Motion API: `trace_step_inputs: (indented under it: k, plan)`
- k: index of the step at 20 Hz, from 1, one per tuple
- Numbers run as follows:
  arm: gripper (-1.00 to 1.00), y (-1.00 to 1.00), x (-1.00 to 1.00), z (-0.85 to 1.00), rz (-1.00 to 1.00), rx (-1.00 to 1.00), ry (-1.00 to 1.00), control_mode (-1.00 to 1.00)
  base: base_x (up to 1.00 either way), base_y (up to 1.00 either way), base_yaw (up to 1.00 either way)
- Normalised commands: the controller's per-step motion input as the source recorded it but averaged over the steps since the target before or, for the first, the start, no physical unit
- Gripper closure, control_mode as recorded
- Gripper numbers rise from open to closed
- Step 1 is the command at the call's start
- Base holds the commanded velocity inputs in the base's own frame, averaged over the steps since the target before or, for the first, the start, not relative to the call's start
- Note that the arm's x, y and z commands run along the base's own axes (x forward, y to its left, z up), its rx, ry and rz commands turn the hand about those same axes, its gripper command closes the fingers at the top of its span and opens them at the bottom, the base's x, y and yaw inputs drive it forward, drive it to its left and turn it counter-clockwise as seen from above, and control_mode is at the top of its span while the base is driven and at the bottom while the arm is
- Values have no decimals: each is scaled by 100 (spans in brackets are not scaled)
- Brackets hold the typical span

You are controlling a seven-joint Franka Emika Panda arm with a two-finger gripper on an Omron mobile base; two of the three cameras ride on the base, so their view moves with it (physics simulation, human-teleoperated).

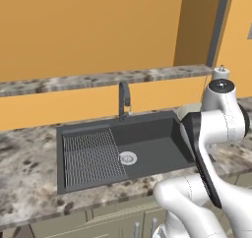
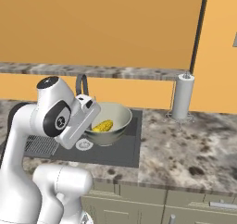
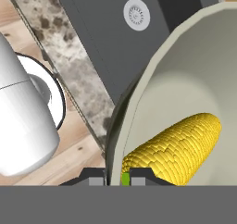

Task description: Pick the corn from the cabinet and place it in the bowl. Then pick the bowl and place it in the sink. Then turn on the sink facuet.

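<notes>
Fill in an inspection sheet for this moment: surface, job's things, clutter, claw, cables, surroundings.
Surface: speckled stone counter around a dark sink with a ridged drainboard on its left.
Job's things: bowl held above the sink basin, tilted; corn lies inside it. Faucet stands behind the sink; no water seen.
Clutter: paper towel roll upright on the counter, right of the sink.
Claw: claw shut on the bowl's rim, one finger inside, one outside.
Cables: nothing seen.
Surroundings: orange wall, a stone ledge above the faucet, beige cupboard fronts below the counter.
</notes>
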Motion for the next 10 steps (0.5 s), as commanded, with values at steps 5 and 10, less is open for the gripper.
trace_step_inputs:
  k: [5, 10]
  plan:
    - [100, 0, 0, 0, 0, 0, 0, 100, 22, 2, 0]
    - [100, 0, 0, -1, 3, 0, 0, -100, 0, 0, 0]
